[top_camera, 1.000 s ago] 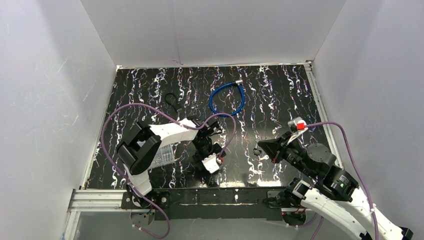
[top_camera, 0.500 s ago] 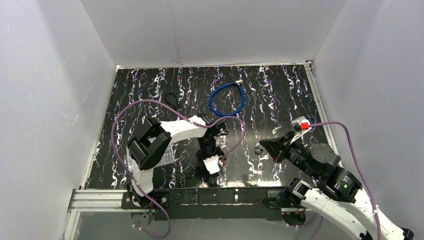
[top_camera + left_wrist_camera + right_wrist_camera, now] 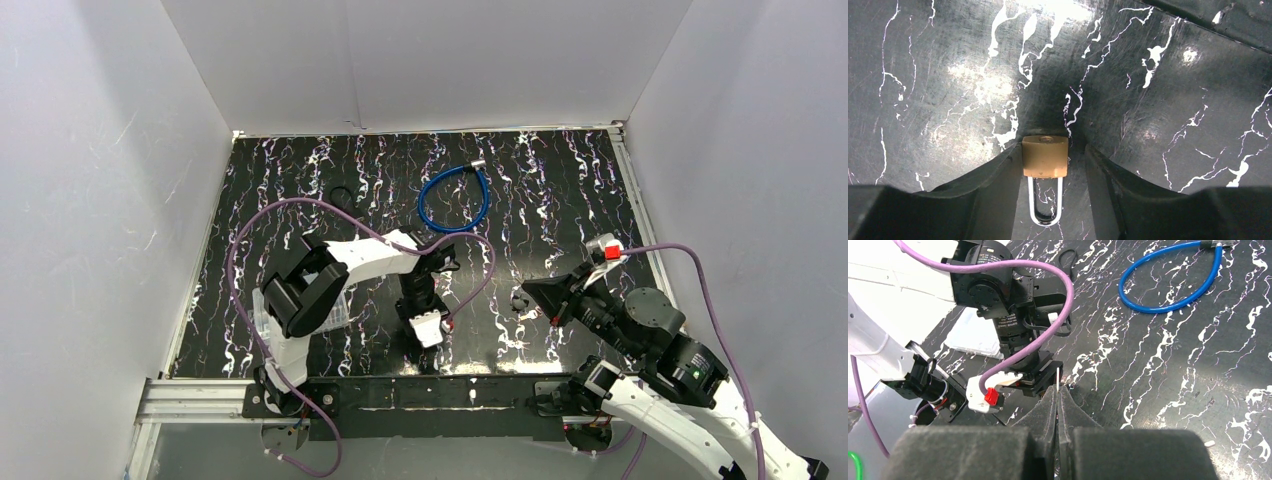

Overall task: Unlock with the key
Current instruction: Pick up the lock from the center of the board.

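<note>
Left hand (image 3: pixel 1053 149) points down, straddling the padlock (image 3: pixel 1045 156), grip unclear; right hand (image 3: pixel 1057 391) pinches the key (image 3: pixel 1056 378).

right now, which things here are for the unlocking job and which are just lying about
For the job: padlock, key, left gripper, right gripper.
Lying about: blue cable loop, black cord loop, clear plastic piece.

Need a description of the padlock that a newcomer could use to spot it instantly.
On the black, white-veined table, look near the front edge at the middle, where the left claw points down. Between its open jaws lies the padlock, flat on the table. It is the only thing with a brass body and a silver shackle; the blue cable loop lies farther back.
</note>
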Controlling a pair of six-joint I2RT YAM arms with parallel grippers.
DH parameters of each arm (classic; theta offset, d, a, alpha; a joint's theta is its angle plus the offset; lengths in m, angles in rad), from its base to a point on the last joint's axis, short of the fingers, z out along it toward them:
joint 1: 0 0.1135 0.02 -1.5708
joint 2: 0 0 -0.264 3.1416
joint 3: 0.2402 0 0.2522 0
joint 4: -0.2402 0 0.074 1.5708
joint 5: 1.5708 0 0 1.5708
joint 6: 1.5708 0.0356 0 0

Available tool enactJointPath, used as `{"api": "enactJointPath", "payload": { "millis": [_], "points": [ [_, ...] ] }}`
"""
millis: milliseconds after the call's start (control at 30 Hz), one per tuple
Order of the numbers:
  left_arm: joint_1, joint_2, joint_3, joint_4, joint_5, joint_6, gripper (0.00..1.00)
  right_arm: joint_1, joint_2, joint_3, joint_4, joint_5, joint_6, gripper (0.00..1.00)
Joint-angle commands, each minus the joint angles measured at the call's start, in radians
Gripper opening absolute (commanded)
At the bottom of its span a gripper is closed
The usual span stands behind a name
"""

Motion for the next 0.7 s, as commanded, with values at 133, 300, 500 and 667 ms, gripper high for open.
{"api": "enactJointPath", "payload": {
  "millis": [133,300,500,667],
  "points": [
    [-0.019,0.052,0.005,0.08,-0.062,0.01,0.37,-0.003,-0.011,0.045,0.03,0.011,-0.001,0.01],
    [-0.024,0.034,-0.019,0.141,-0.045,-0.019,0.23,-0.002,-0.011,0.042,0.032,0.008,0.001,0.01],
    [-0.023,-0.048,-0.076,0.268,-0.019,-0.164,0.08,-0.003,-0.003,0.04,0.041,0.004,0.0,0.01],
    [0.014,-0.233,-0.114,0.372,0.016,-0.356,0.02,-0.003,0.022,0.04,0.059,-0.018,-0.013,0.01]
  ]
}}
